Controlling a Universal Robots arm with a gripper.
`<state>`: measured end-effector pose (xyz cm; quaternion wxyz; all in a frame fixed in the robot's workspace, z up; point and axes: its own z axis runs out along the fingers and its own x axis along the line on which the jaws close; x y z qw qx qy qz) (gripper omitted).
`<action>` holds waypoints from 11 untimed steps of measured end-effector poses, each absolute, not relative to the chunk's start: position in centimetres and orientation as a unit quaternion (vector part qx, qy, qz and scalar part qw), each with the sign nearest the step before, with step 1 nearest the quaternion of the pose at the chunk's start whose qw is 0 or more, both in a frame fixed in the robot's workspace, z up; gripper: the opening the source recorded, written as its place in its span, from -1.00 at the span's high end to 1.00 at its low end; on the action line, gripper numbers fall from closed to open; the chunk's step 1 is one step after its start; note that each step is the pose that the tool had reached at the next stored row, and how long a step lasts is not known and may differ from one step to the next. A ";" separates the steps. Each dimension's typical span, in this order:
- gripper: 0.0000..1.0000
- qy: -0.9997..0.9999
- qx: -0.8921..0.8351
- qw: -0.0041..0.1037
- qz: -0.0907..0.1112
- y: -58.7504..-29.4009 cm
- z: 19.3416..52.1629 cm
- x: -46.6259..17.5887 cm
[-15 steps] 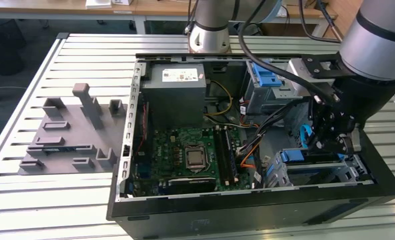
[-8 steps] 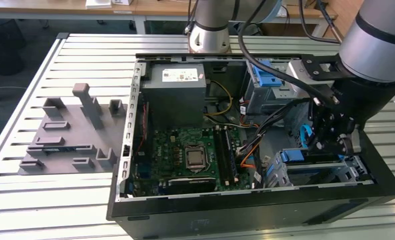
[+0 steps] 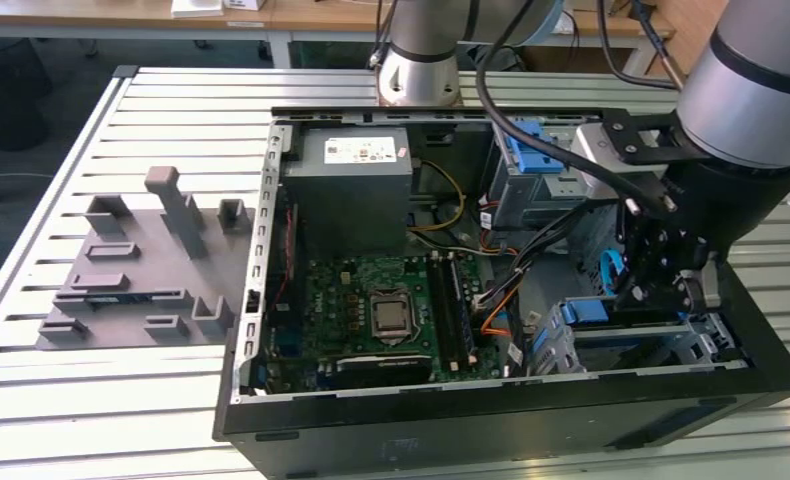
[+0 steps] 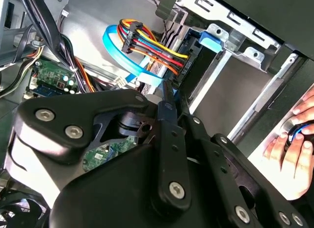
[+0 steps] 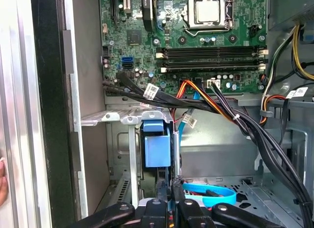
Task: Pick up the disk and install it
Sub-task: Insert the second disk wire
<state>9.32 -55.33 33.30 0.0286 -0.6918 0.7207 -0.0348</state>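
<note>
The disk (image 5: pixel 157 150) stands on edge in the metal drive cage (image 5: pixel 122 117) of the open computer case, its blue side rail facing the first wrist camera. My gripper (image 5: pixel 169 189) is directly over it, the black fingers (image 5: pixel 160 188) drawn close together on its upper edge. In the exterior view the gripper (image 3: pixel 673 288) reaches down into the case at that view's right, above the blue of the disk (image 3: pixel 593 312) and the cage (image 3: pixel 695 345). In the second wrist view the gripper (image 4: pixel 168 98) points at the cage, beside a coloured cable bundle (image 4: pixel 152 46).
Black and orange cables (image 5: pixel 211 102) cross just above the cage. The motherboard (image 3: pixel 382 305) and grey power supply (image 3: pixel 348 170) fill the case's other half. A second bay with a blue latch (image 3: pixel 535 150) sits behind. A hand (image 4: pixel 292 159) rests outside the case wall. A grey fixture (image 3: pixel 142 260) lies on the table.
</note>
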 end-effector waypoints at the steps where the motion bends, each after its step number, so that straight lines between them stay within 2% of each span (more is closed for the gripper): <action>1: 0.68 0.721 -0.692 0.029 -0.034 -55.3 33.3 9.3; 11: 0.68 0.721 -0.692 0.029 -0.034 -55.3 33.0 9.3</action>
